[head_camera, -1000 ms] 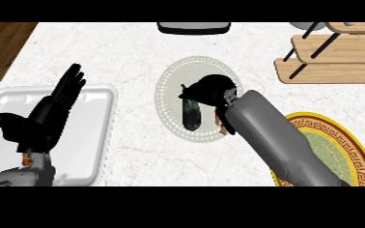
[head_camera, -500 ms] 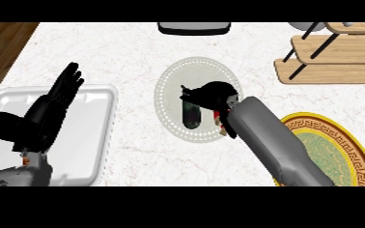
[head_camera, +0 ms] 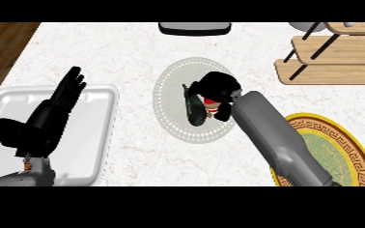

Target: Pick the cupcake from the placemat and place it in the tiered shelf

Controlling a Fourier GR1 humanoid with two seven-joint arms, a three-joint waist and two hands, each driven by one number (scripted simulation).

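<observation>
A round pale placemat (head_camera: 175,84) lies in the middle of the counter. On it stands the cupcake (head_camera: 212,106), red on top with a tan base, mostly hidden under my right hand (head_camera: 217,87). That hand's fingers curl round the cupcake from above and from the left. The wooden tiered shelf (head_camera: 321,60) stands at the back right, well apart from the hand. My left hand (head_camera: 53,113) rests open over the white tray at the left, fingers pointing up.
A white tray (head_camera: 100,125) sits at the left edge. A gold-patterned plate (head_camera: 331,142) lies at the lower right, partly under my right forearm. A dark flat object (head_camera: 194,27) sits at the back centre. A wooden strip shows at the far left.
My right hand has moved slightly up and right on the placemat and closed round the cupcake. The left hand has stayed in place.
</observation>
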